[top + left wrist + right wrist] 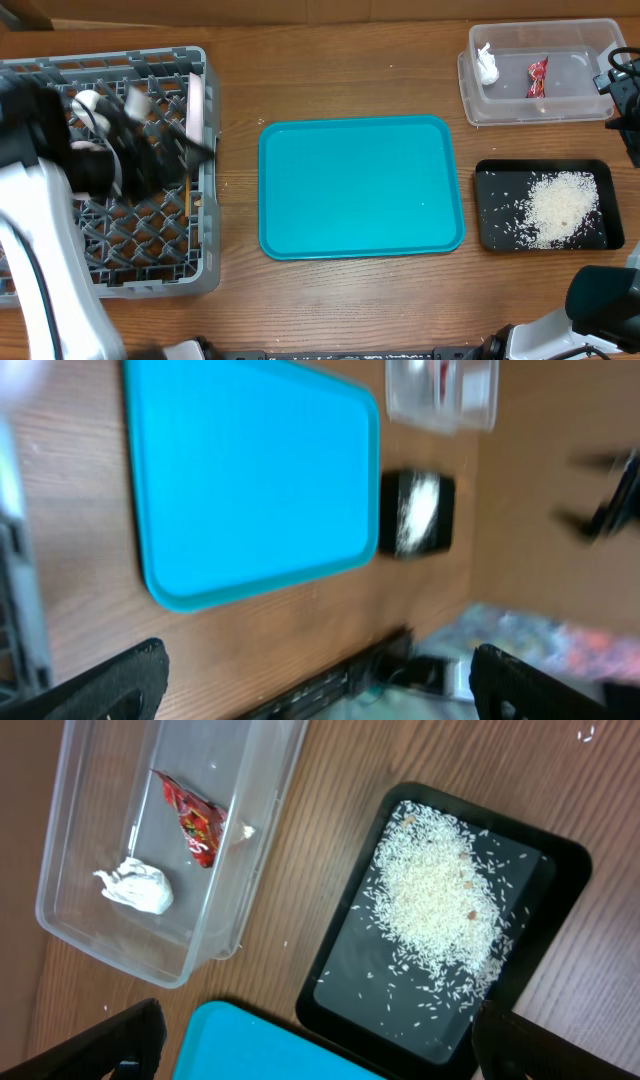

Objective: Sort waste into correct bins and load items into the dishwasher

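The grey lattice dish rack (150, 283) stands at the left. A large white plate (197, 100) stands on edge in it, and other white dishes (88, 100) are half hidden under my blurred left arm. My left gripper (320, 680) is open and empty, above the right edge of the rack. The clear tub (540, 112) holds the white tissue (487, 65) and the red wrapper (537, 77). The black tray (490, 172) holds rice crumbs (560, 208). My right gripper (320, 1040) is open and empty, above the tub (60, 840), the tissue (135, 885), the wrapper (192, 818) and the rice (435, 885).
The teal serving tray (360, 185) lies bare in the middle of the table, between the rack and the black tray. It also shows in the left wrist view (250, 470). A few stray crumbs lie on the wood by the rack.
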Available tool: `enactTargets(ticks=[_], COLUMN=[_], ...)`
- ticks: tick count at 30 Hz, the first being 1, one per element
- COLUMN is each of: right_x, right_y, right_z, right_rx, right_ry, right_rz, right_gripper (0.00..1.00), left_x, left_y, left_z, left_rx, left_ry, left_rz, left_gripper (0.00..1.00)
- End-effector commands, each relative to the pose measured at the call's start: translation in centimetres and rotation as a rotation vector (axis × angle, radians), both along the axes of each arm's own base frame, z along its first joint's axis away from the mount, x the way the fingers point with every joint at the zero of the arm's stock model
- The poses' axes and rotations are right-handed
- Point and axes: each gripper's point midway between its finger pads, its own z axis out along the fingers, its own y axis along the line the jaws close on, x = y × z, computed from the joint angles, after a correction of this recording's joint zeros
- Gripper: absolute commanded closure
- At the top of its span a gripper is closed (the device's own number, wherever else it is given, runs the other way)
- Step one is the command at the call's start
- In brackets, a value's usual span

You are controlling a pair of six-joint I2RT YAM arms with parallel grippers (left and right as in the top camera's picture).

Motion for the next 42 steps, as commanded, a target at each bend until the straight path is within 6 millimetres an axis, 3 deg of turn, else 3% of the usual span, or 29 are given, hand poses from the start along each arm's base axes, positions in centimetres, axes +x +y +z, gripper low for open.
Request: enactTargets(ticks=[1,2,3,9,16,18,22,24,27,31,36,40,42], right_x=[0.1,0.1,0.1,0.1,0.1,0.1,0.1,0.1,0.1,0.0,0.0,0.1,0.1], right_y=[-0.1,-0.1,-0.1,-0.1,-0.1,-0.1,-0.1,-0.1,-0.1,-0.2,-0.2,-0.1,-0.1], right_z=[0.6,0.6,0.6,0.6,0.6,0.6,0.6,0.6,0.6,0.6,0.6,0.6,0.6], right_rx=[-0.010,-0.010,-0.010,-0.010,-0.010,-0.010,-0.010,-0.010,-0.010,-0.010,-0.010,-0.010,-0.010], right_ry=[-0.017,-0.017,-0.017,-0.017,-0.017,-0.017,-0.017,-0.017,-0.017,-0.017,-0.017,-0.017,-0.017], right_rz=[-0.003,-0.003,-0.003,-0.003,-0.003,-0.003,-0.003,-0.003,-0.003,-0.003,-0.003,-0.003,-0.003], right_gripper=[0.00,0.00,0.00,0.00,0.00,0.00,0.00,0.00,0.00,0.00,0.00,0.00,0.00], left_x=[-5.4,-7.6,-8.5,-11.7,-12.9,-13.3,-12.0,-10.5,-8.8,-8.2,-7.4,-7.0,-6.8], left_y=[-2.5,-3.5,-3.8,-4.6,-1.2,-1.2,-0.9,-1.4,-4.2,-7.9,-10.1,-10.9,-10.9], left_z=[-2.1,-3.0,-3.5,-5.4,-8.2,-8.3,-8.2,-7.8,-7.1,-9.1,-13.3,-15.0,-15.5], left_rx=[0.039,0.033,0.031,0.042,0.290,0.280,0.290,0.270,0.206,0.165,0.184,0.215,0.200], left_ry=[0.013,0.028,0.031,0.044,0.134,0.169,0.116,0.013,-0.280,-0.615,-0.895,-1.172,-1.198], left_rz=[-0.066,-0.051,-0.042,0.008,0.048,0.068,0.081,0.033,-0.225,-0.532,-0.628,-0.638,-0.577], left_gripper=[0.03,0.04,0.00,0.00,0.00,0.00,0.00,0.00,0.00,0.00,0.00,0.00,0.00])
